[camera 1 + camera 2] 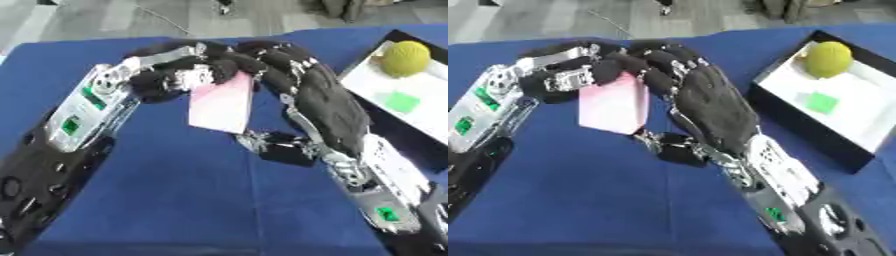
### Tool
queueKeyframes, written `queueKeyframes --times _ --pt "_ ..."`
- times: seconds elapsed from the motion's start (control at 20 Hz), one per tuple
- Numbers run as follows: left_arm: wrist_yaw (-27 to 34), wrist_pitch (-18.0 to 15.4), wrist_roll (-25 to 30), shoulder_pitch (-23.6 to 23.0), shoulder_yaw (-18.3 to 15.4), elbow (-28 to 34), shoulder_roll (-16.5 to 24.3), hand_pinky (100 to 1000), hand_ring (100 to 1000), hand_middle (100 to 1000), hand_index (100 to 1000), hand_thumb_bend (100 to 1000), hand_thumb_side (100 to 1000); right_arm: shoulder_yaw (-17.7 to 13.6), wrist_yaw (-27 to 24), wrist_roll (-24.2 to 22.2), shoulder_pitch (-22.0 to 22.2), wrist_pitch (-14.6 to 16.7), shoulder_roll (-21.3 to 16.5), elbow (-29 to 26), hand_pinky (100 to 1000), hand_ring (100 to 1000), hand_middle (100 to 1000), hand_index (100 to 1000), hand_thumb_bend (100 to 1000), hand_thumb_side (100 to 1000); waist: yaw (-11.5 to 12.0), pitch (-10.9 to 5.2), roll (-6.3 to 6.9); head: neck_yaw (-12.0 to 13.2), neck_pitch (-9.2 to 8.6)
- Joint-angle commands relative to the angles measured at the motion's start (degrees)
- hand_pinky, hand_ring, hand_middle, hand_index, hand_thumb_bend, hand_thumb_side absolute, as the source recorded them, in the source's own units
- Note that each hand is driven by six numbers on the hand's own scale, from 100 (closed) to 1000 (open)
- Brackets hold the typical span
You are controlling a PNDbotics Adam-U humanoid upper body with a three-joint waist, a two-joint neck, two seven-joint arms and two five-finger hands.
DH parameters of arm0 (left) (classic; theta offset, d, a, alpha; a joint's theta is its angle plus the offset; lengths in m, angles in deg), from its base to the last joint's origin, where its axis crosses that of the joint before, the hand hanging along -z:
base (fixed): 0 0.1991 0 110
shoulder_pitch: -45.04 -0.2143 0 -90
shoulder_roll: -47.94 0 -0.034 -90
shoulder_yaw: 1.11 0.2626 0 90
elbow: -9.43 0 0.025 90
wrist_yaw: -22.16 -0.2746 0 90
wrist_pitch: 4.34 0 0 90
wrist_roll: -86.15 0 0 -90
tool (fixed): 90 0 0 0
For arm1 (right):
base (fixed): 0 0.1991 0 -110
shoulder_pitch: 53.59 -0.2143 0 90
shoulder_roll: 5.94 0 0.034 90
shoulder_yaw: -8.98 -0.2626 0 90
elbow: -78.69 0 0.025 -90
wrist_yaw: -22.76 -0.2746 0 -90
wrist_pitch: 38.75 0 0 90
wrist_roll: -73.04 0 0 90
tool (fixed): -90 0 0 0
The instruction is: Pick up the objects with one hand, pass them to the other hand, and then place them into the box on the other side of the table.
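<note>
Fingers (179, 75) of both hands around pink block (223, 102)

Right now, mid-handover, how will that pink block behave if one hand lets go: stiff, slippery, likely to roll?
The pink block keeps flat faces and straight edges between the left hand and right hand, so it is probably stiff. Its boxy shape should not roll, unlike the yellow ball. Held only near its top, it may swing or slip.

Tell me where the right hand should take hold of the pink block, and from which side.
Probably its right edge, near the top. The pink block hangs upright with the left hand pinching its upper left corner, so the right hand, already beside it, can close thumb and fingers across the faces from the right.
</note>
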Motion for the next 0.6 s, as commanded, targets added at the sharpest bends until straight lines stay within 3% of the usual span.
queueKeyframes --times 0.05,0.35,0.6 --pt "3.04 -1.68 2.63 0.85 0.23 2.35 -0.01 649 591 616 802 191 938 -2.37 -0.18 0.05 -0.32 -0.98 -1.5 2.53 762 666 251 882 100 100 -0.01 -0.53 -0.02 -0.33 -0.09" --pt "4.04 -1.53 2.43 0.71 0.08 1.4 -0.34 656 602 625 804 270 998 -2.18 0.01 -0.37 -0.31 -0.77 -1.64 2.5 764 667 251 885 100 100 0.02 -0.5 -0.05 -0.64 -0.09" --pt "4.84 -0.79 1.23 0.85 0.01 1.15 -0.65 660 609 631 804 285 1000 -1.43 0.0 -1.12 -0.82 -0.23 -2.04 2.37 765 666 253 883 108 100 0.16 -0.59 -0.14 -0.86 -0.09"
